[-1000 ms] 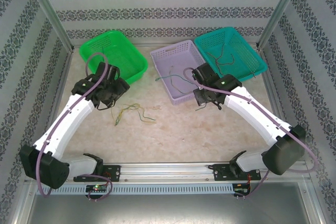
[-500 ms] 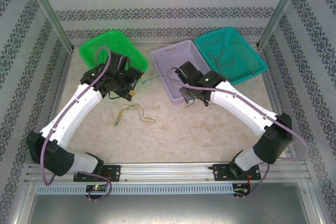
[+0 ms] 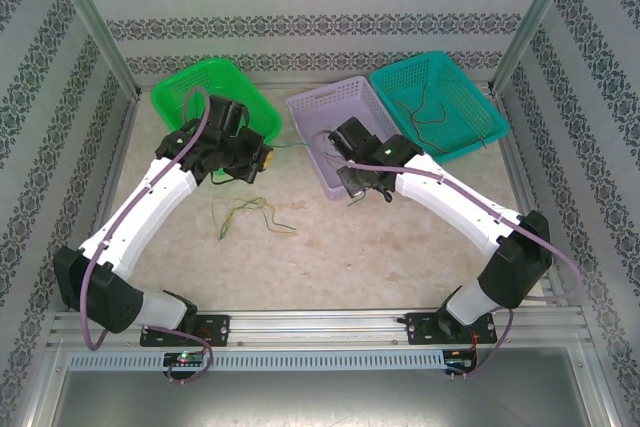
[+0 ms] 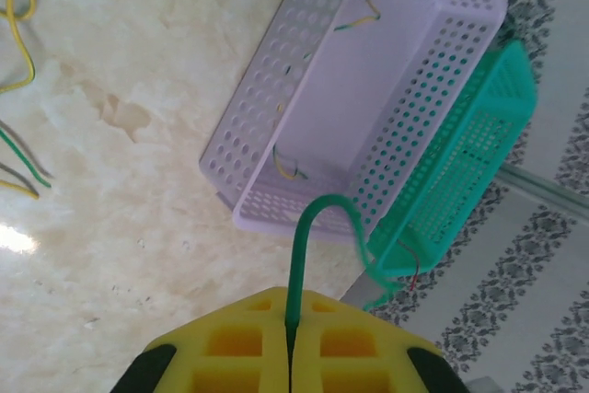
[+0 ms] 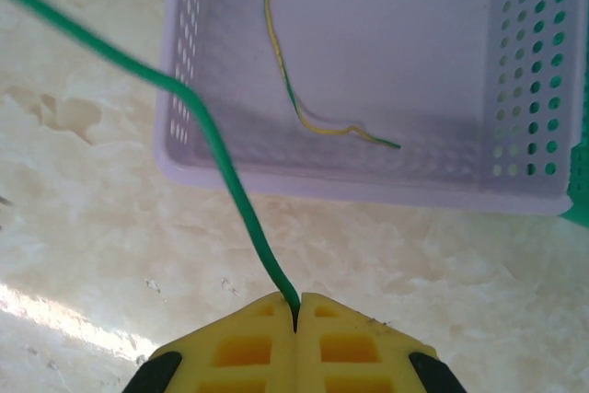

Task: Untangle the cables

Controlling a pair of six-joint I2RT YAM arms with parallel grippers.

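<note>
Just changed: the left gripper (image 3: 264, 159) has come away from the loose bundle (image 3: 250, 215), swung up beside the green basket (image 3: 185, 97) and snapped its wide jaws shut. Its yellow pads (image 4: 239, 352) now pinch the green cable (image 4: 299, 246)
Right gripper (image 5: 296, 317): clamped all along on another stretch of the same green cable, and has drifted left to the near end of the purple basket (image 3: 330, 97)
Meaning for the task: one strand is now held at two places, so it looks singled out and ready to be drawn clear of the rest
Green cable, place: hanging in the air between the two grippers, across the gap from the green basket's right corner to the purple basket's left wall
Other cables: the loose bundle lies on the worktop (image 3: 330, 247) left of centre; a yellow-green cable (image 5: 285, 89) lies inside the purple basket; a few dark strands (image 3: 425, 112) lie in the teal basket (image 3: 440, 62)
Edges: the three baskets crowd the far edge; the left gripper sits just beside the green basket, the right one just beside the purple basket's near wall
Open room: the bare centre toward the near edge seems the safest way to pull, though the bundle lies close under the left arm
</note>
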